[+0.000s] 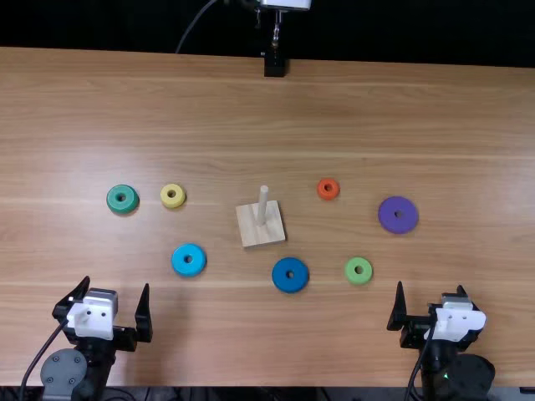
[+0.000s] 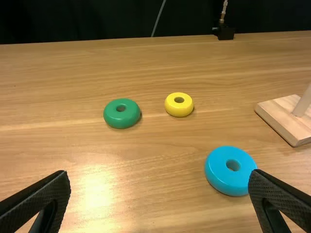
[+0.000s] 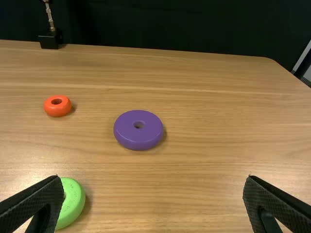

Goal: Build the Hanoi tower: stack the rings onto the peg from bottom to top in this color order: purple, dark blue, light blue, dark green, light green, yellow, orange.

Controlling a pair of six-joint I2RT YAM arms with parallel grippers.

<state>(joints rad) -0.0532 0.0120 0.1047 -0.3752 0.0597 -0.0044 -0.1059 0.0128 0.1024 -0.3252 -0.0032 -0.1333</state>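
Hanoi tower peg (image 1: pixel 263 200), a round upright dowel of pale wood, stands bare on its square wooden base (image 1: pixel 251 230) near the middle of the table, so the job looks to be at its very first step. From left to right lie the dark green ring (image 1: pixel 112 200), the small yellow ring (image 1: pixel 173 204), the light blue ring (image 1: pixel 178 261), then, past the peg, the dark blue ring (image 1: pixel 279 276), the small orange ring (image 1: pixel 328 196), the light green ring (image 1: pixel 350 271) and the wide purple ring (image 1: pixel 387 215), all flat and apart. Purple must go on first; the right arm seems best placed to pinch it by its rim, lift it level and lower its narrow hole over the peg, where a slight tilt could make it catch. At the near edge, the left gripper (image 1: pixel 117 283) has its fingers spread wide, holding nothing, with the light blue ring beyond them. The right gripper (image 1: pixel 430 286) is likewise spread wide and holds nothing, short of the purple ring.
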